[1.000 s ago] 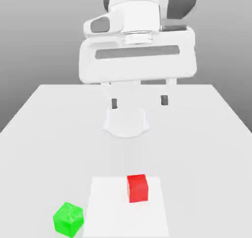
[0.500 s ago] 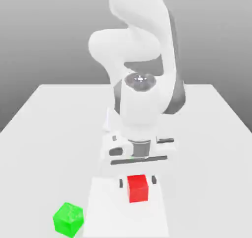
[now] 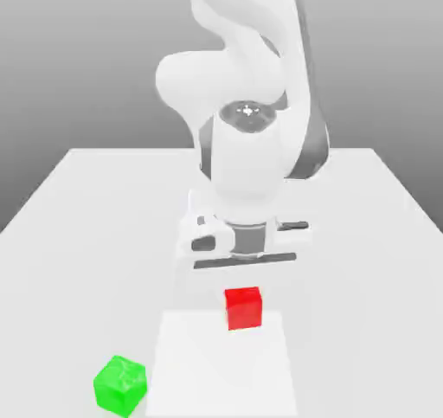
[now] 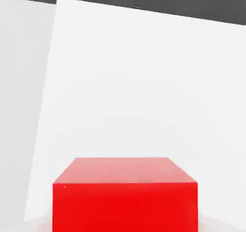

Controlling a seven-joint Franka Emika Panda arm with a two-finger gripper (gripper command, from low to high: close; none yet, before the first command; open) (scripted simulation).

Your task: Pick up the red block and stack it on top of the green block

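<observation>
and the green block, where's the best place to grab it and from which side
I'd come straight down from above and pinch two opposite upright faces of the green block. It is a small cube sitting with a corner edge toward the exterior view, so the gripper should probably turn to square up with those faces.

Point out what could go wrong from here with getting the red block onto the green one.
The gripper is shut on the red block, so a weak grip could let it slip on the way. The green block sits turned at an angle to the red one, so stacking without matching that turn might leave the faces misaligned and the top block less steady. Coming in too low might also knock the green block aside.
</observation>
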